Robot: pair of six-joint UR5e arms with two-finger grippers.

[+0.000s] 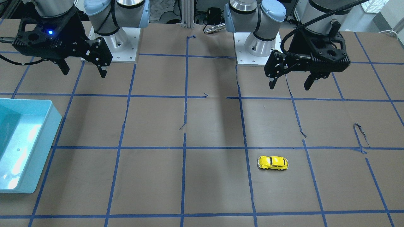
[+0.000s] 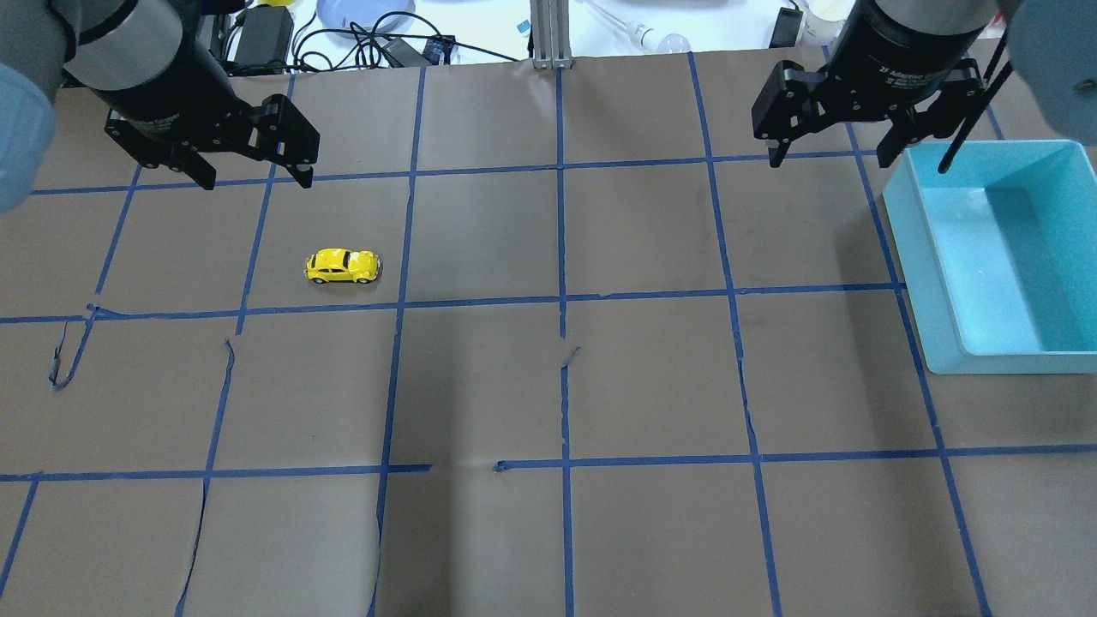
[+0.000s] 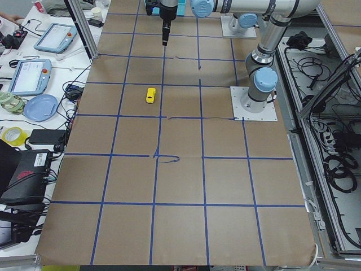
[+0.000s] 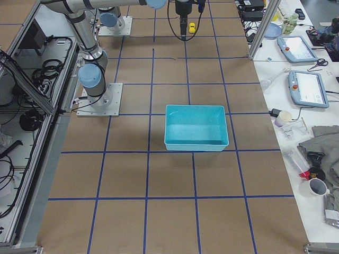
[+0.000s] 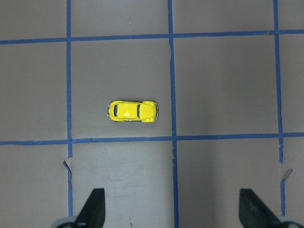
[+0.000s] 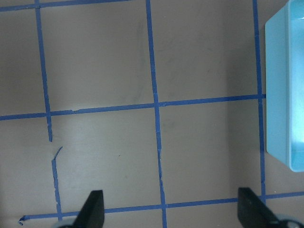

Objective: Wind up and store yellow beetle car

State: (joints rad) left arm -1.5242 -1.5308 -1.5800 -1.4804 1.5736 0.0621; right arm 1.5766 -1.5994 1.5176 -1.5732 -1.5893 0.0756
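Note:
The yellow beetle car (image 2: 342, 266) stands on its wheels on the brown table, on my left side. It also shows in the front view (image 1: 273, 163), the left wrist view (image 5: 132, 111) and the left side view (image 3: 150, 95). My left gripper (image 2: 255, 176) is open and empty, raised above the table, behind and to the left of the car. Its fingertips (image 5: 93, 209) frame the bottom of the left wrist view. My right gripper (image 2: 830, 156) is open and empty, raised beside the near left corner of the teal bin (image 2: 994, 257).
The open teal bin (image 1: 47, 132) sits on my right side and holds nothing I can see. Blue tape lines grid the table, with some torn loose strips (image 2: 64, 360). Cables, tablets and cups lie beyond the table's far edge (image 2: 343, 34).

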